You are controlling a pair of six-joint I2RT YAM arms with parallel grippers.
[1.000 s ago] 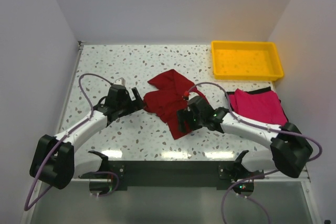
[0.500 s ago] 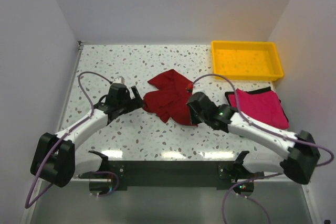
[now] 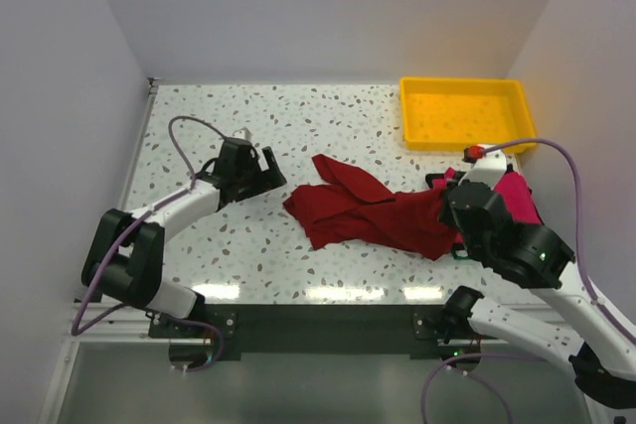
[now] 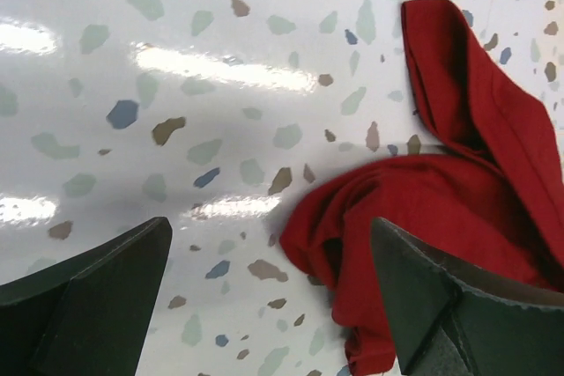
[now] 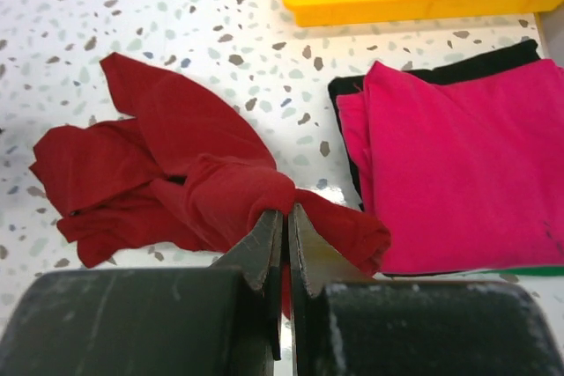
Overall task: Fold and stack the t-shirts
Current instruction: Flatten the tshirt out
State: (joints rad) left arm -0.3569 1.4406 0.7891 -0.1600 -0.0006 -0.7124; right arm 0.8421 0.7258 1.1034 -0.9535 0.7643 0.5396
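Maroon t-shirt (image 3: 368, 213) bunched, long axis left-right; right hand (image 5: 285, 214) pinches right end; left hand (image 4: 269, 233) spread.

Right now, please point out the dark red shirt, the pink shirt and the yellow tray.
dark red shirt (image 3: 368, 213): top view, middle of the crumpled cloth.
pink shirt (image 5: 449, 165): right wrist view, middle of its folded top.
yellow tray (image 3: 465, 116): top view, its bare floor.

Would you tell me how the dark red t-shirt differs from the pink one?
The dark red t-shirt is crumpled; the pink t-shirt is folded flat. The right gripper pinches the dark red t-shirt; the pink t-shirt lies free. The dark red one lies on the table, the pink one on a black t-shirt. Both are plain cloth.
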